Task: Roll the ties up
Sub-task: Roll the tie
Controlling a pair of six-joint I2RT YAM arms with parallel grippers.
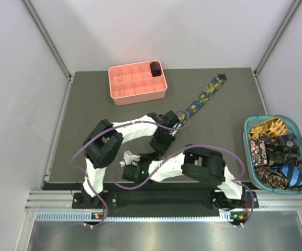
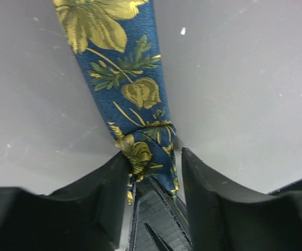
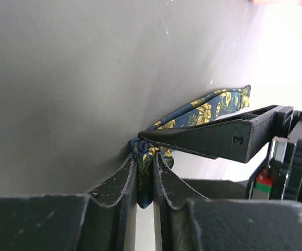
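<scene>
- The right tool (image 3: pixel 144 157) is clenched on the near end of the navy floral necktie (image 3: pixel 208 112). Its two fingers pinch a small bunched fold of fabric just above the grey counter (image 3: pixel 62 78).
- The left tool (image 2: pixel 153 157) stands at the same end, one jaw on either side of the first little wrap. The fabric touches one finger, but I cannot tell whether it is pressed or only flanked.
- The step in hand, as I read it, is the very start of the roll (barely one turn made, at the narrow end). Both tools are crowded at the core.
- The next move, I judge, calls for one tool to keep the core pinched while the other turns it over onto the flat length. The edges need to stay square so the coil does not cone out, and silky cloth like this would likely spring open if both let go.
- The necktie lies flat on the counter, from the middle out to the far right. Its long axis runs diagonally away from the tools, with the wide pointed tip aimed at the far right corner.
- Farther out, a salmon-pink grid tray (image 1: pixel 140 97) sits at far centre with one dark rolled tie (image 1: pixel 155 68) in its far right compartment.
- A teal basket (image 1: pixel 247 144) at the right edge holds a heap of other patterned ties (image 1: pixel 276 151).
</scene>
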